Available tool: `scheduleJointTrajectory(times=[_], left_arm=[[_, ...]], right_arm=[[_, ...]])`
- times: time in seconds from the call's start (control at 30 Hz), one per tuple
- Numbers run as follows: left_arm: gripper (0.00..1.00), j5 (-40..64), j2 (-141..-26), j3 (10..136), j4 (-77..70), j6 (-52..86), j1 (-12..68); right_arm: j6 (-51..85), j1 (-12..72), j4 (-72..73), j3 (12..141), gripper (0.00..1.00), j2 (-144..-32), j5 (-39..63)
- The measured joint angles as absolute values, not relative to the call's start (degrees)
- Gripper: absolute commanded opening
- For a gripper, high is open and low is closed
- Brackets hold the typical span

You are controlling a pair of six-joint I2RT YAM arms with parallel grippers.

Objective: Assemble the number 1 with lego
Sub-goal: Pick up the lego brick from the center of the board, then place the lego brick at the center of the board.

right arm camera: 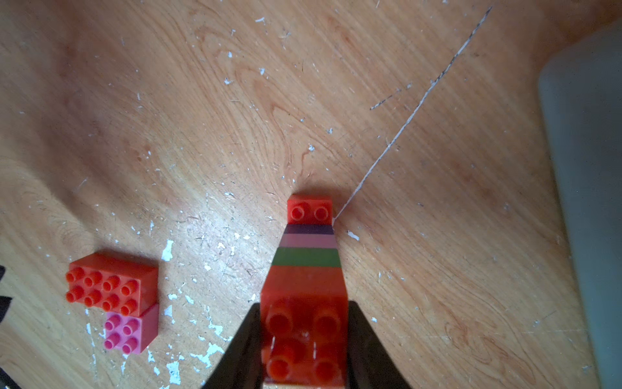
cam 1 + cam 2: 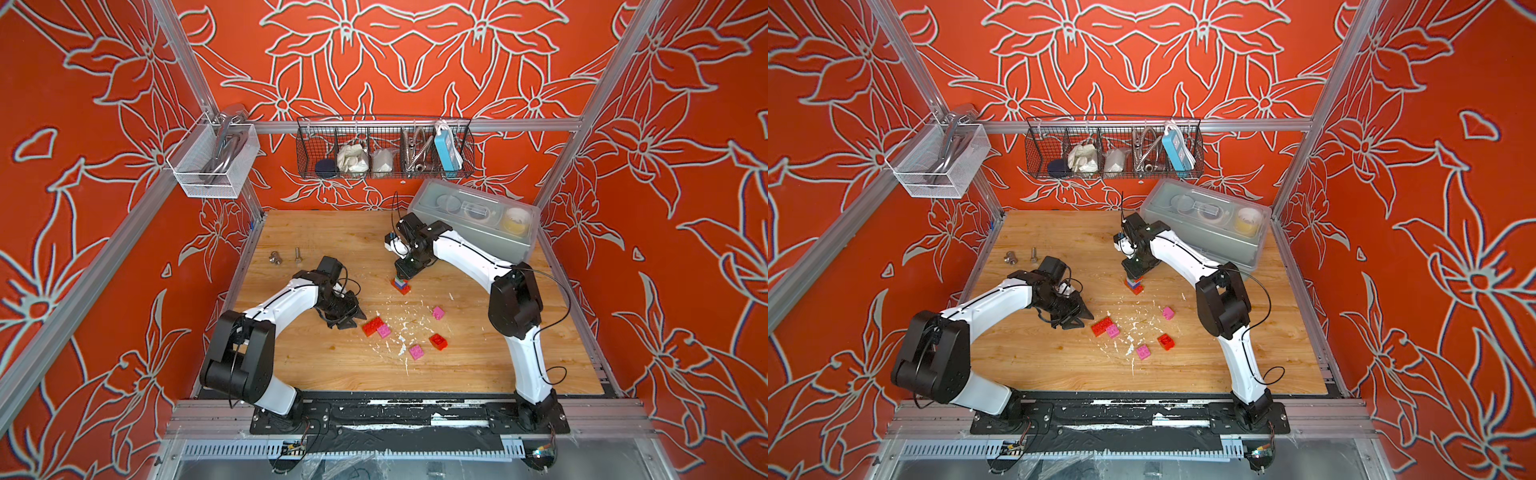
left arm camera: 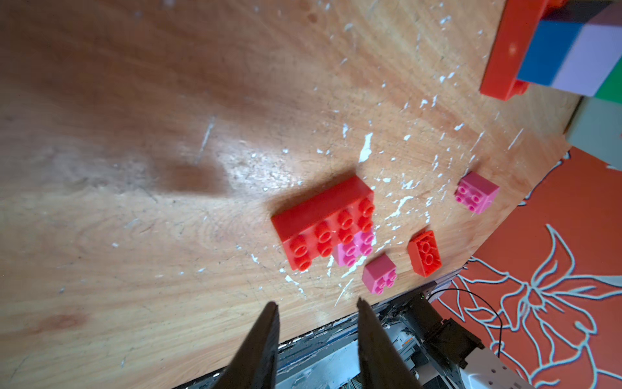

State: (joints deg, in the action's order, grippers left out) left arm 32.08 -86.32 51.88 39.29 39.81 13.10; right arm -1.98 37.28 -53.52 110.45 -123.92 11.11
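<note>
Stack [image 2: 401, 284] of bricks stands upright in the middle of the table [image 2: 316, 365], long axis vertical and studs up: red base, then blue, lilac and green, with the red top brick pinched between the right gripper [image 1: 304, 306] fingers. Left gripper [image 3: 316, 303] hangs partly spread, holding nothing, near a long red brick [image 3: 323, 219]. That brick lies flat on a diagonal, studs up, with a pink brick [image 3: 355, 251] touching its side.

Top of brick stack [image 2: 401, 286] hidden under right gripper [image 1: 304, 306] in both top views; stack blurred, cut off by edge in left wrist view. There pink brick [image 3: 356, 251] partly hidden behind long red brick [image 3: 319, 219]. In right wrist view grey box [image 1: 585, 168] blurred, cut off. Contents of wire basket [image 2: 309, 145] too small to tell
</note>
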Motion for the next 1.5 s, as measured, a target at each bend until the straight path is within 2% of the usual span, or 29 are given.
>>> scheduleJointTrajectory(times=[0.4,0.67,0.93,1.23,1.37,1.5], left_arm=[[0.38,32.08,-84.29,53.65,40.86,39.51,11.60],[0.38,31.88,-81.25,59.11,44.40,38.39,10.24],[0.39,31.11,-75.72,58.70,47.90,38.35,8.29],[0.39,29.58,-67.96,56.03,51.72,38.39,8.08],[0.39,28.58,-65.98,56.01,53.34,38.28,7.86],[0.38,27.88,-65.30,56.01,54.70,38.02,7.81]], right_arm=[[0.25,37.45,-58.15,114.78,0.29,-125.43,10.94],[5.76,37.26,-61.19,118.78,0.29,-125.10,20.03],[14.72,36.23,-50.52,108.79,0.33,-122.26,32.34],[23.20,34.81,-36.27,100.27,0.35,-122.19,38.72],[26.57,34.76,-30.68,98.02,0.47,-122.26,40.34],[30.17,34.76,-25.21,95.11,0.73,-122.30,41.56]])
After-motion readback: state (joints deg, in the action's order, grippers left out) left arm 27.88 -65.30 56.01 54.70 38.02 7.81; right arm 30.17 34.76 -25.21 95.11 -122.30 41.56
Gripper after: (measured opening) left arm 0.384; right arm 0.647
